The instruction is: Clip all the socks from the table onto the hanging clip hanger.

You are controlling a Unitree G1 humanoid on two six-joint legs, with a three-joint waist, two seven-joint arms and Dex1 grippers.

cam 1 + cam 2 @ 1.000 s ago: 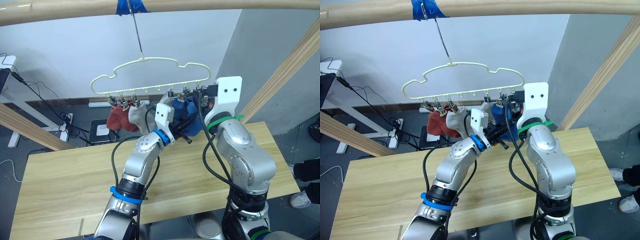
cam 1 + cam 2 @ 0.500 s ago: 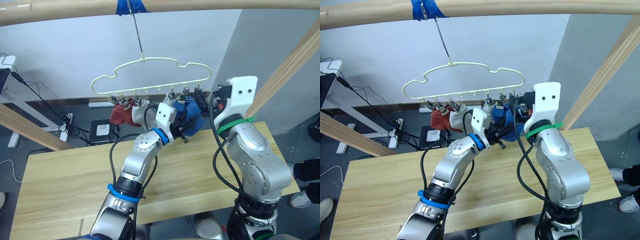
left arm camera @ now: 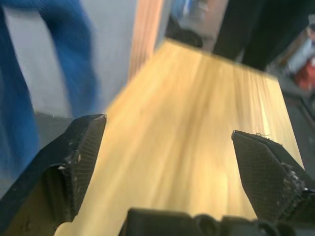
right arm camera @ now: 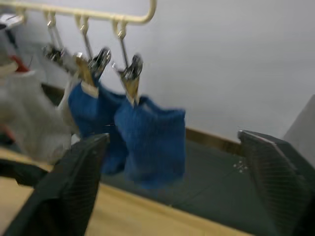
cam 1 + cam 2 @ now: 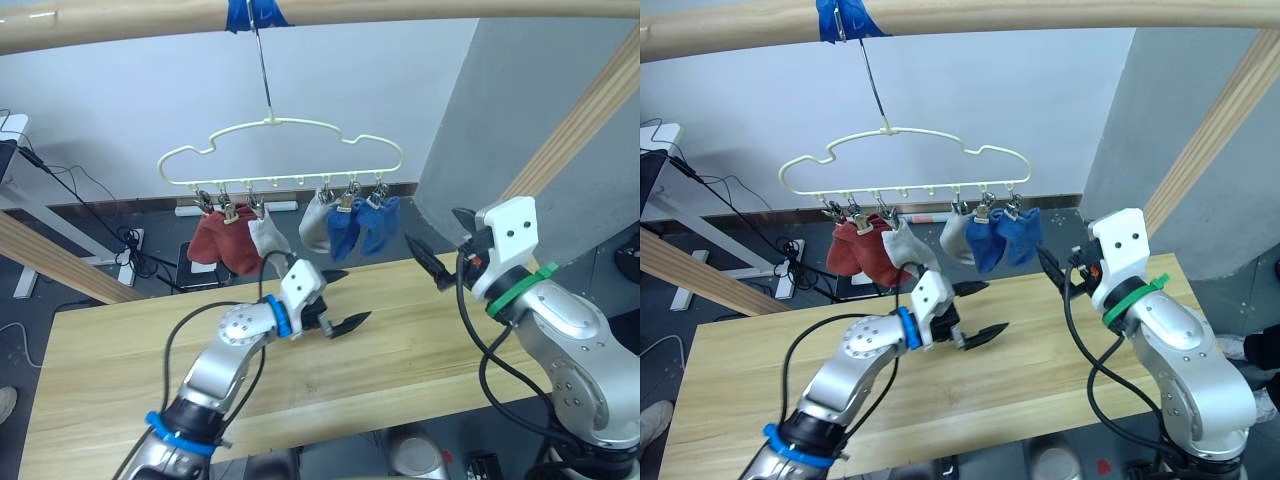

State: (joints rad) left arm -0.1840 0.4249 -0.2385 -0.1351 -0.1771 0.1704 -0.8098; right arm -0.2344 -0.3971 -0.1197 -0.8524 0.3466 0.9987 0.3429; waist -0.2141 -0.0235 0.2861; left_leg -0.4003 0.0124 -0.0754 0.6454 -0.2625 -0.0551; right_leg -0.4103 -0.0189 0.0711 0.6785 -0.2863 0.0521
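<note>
the clip hanger (image 5: 280, 150) is hung by its thin metal hook from a round wooden pole (image 5: 120, 18) at a band of blue tape (image 5: 257, 12), above the far edge of the table (image 5: 110, 360). six socks are seen clipped along its lower bar: two rust red socks (image 5: 222, 240) at the left end, a light grey sock (image 5: 267, 236) just beside them, a second light grey sock (image 5: 316, 222) past a gap, and two royal blue socks (image 5: 363, 226) at the right end, side by side and touching. the left gripper (image 5: 338, 300) is held low over the middle of the table, below the grey socks, with its two black fingers spread wide and nothing between them; in the left wrist view the bare planks are seen between the parted fingertips (image 3: 83, 142). the right gripper (image 5: 441, 252) is held above the far right part of the table, just right of the blue socks and apart from them, its fingers likewise spread and empty; in the right wrist view the two blue socks are seen hanging from their metal clips (image 4: 132, 71) between the parted fingers. cables (image 5: 60, 180) and a power strip (image 5: 133, 240) are seen on the dark floor beyond the table.
</note>
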